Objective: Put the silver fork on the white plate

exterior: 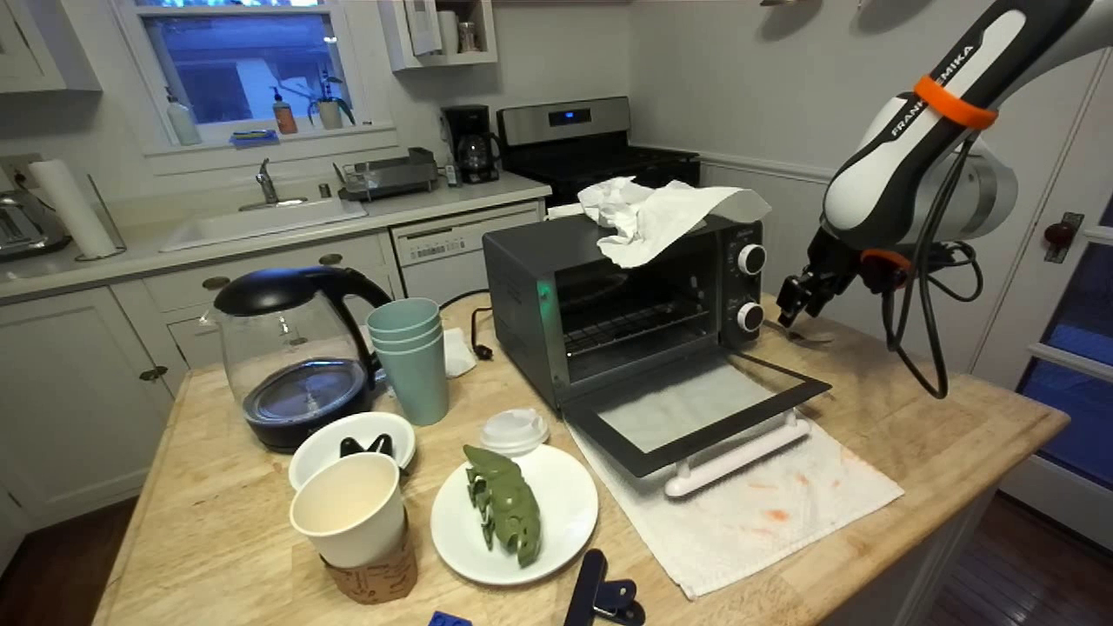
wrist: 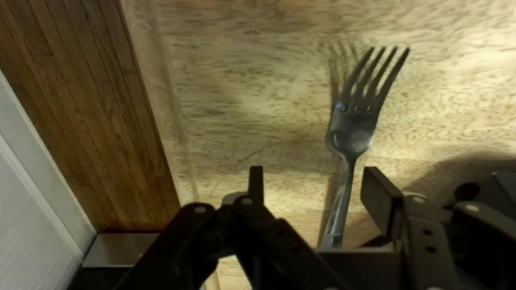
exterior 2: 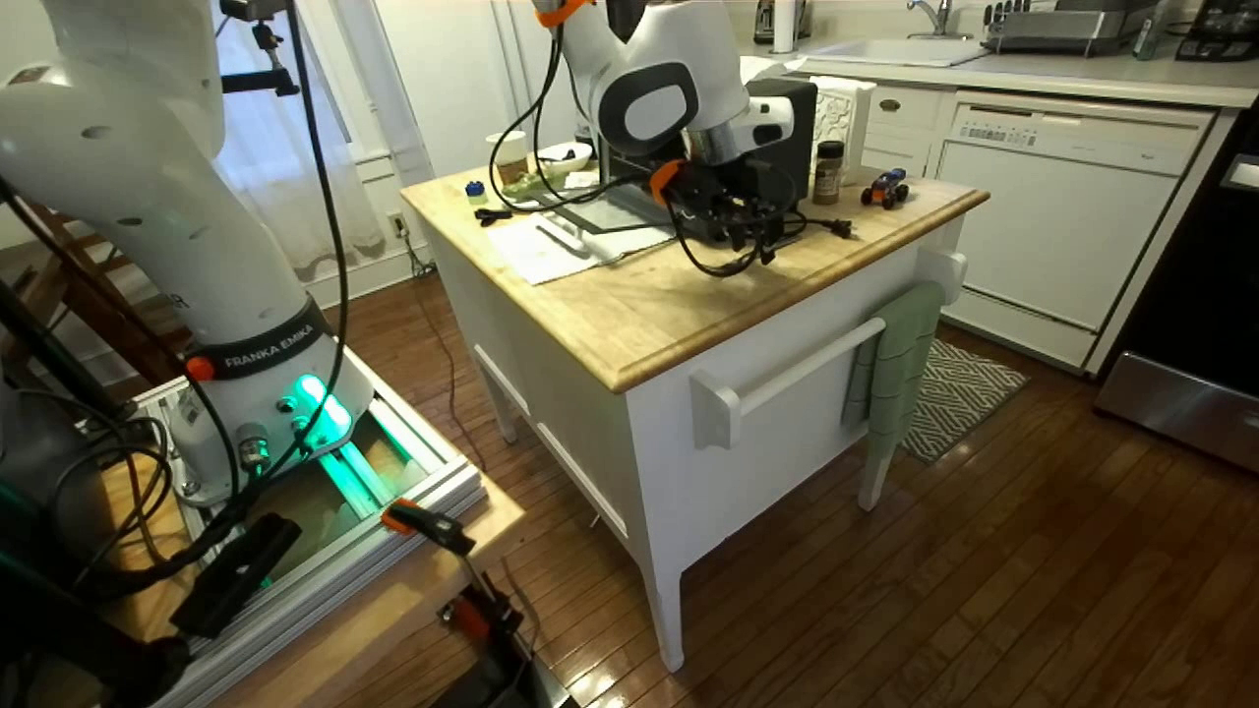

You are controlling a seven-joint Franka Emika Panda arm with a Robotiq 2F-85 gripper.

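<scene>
The silver fork (wrist: 350,137) lies on the wooden table in the wrist view, tines pointing away from the gripper. My gripper (wrist: 315,183) is open, with one finger on each side of the fork's handle and the handle nearer the right finger. The handle's end is hidden behind the gripper body. In an exterior view the gripper (exterior: 798,311) is low beside the toaster oven, with a small part of the fork (exterior: 813,337) under it. The white plate (exterior: 569,487) is at the near side of the table with a green leafy item (exterior: 509,509) on it.
The toaster oven (exterior: 530,304) stands between gripper and plate, its glass door (exterior: 696,404) down over a paper towel (exterior: 765,522). A paper cup (exterior: 348,513), white bowl (exterior: 317,448), green cups (exterior: 417,374), kettle (exterior: 296,348) and black clip (exterior: 596,596) are around the plate.
</scene>
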